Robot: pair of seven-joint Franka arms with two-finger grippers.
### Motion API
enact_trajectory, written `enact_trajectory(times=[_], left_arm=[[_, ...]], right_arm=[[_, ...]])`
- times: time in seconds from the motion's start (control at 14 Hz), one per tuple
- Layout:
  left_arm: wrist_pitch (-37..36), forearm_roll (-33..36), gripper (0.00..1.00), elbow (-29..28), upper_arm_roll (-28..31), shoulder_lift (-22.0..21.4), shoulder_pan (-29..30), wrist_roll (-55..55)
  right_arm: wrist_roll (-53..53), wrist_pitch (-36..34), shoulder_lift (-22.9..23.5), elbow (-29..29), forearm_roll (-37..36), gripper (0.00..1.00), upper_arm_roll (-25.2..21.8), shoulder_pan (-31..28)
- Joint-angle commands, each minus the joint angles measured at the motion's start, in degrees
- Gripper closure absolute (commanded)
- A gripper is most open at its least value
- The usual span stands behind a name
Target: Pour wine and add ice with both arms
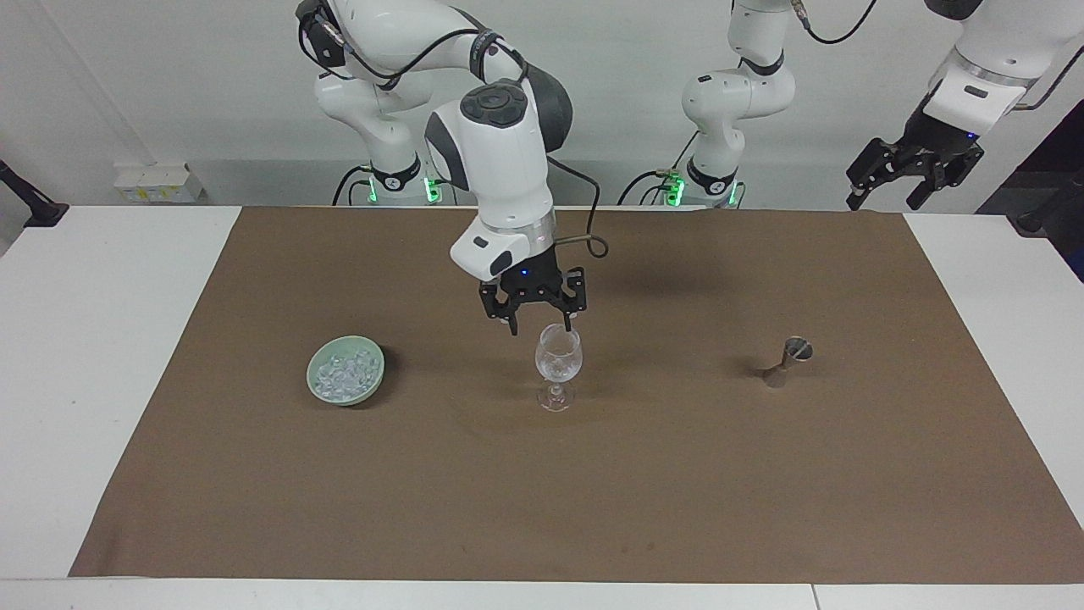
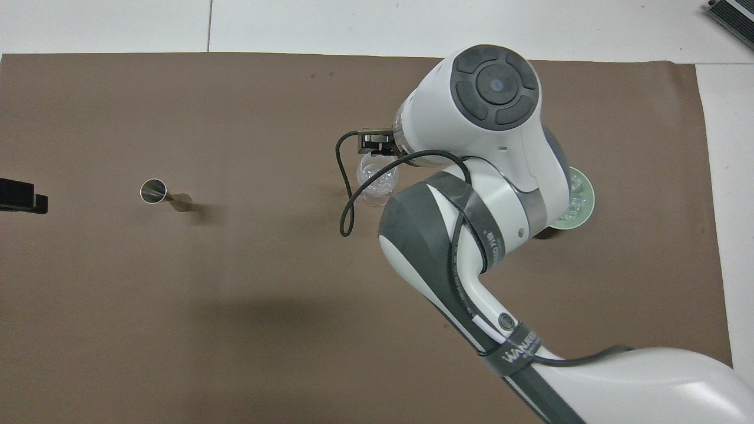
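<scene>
Some ice (image 1: 555, 363) is seen in the wine glass (image 1: 558, 366). The right gripper (image 1: 539, 324), jaws spread and empty, hangs over it. More ice lies in the green bowl (image 1: 373, 378) at the glass's nine o'clock in the facing view. The left gripper (image 1: 912, 178) waits with jaws apart. The metal measuring cup (image 1: 789, 359) is not yet used.

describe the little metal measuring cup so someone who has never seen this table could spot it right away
Start from the brown mat covering the table, then go toward the left arm's end. There the metal jigger stands alone, apart from the wine glass mid-mat. It is the only metal piece: a small silvery hourglass shape, unlike the clear stemmed glass or the green bowl of ice.
</scene>
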Motion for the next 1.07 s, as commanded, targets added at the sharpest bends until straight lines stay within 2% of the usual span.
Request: enact_trajectory(times=[0.0, 0.36, 0.57, 1.0], left_arm=[[-0.9, 0.6, 0.00, 0.0, 0.2, -0.6, -0.3, 0.2], [-0.9, 0.6, 0.00, 0.1, 0.2, -0.6, -0.3, 0.2], [-0.9, 0.6, 0.00, 0.0, 0.2, -0.6, -0.3, 0.2], [-0.9, 0.6, 0.00, 0.0, 0.2, -0.6, -0.3, 0.2]], right_arm=[[-5.3, 0.1, -2.9, -3.4, -0.9, 0.00, 0.8, -4.6], [-10.9, -0.1, -6.7, -8.1, -0.9, 0.00, 0.7, -11.3], [-15.2, -3.6, -8.7, -8.1, -0.9, 0.00, 0.7, -14.9], [-17.0, -5.1, -11.8, -7.8, -0.9, 0.00, 0.3, -19.8]])
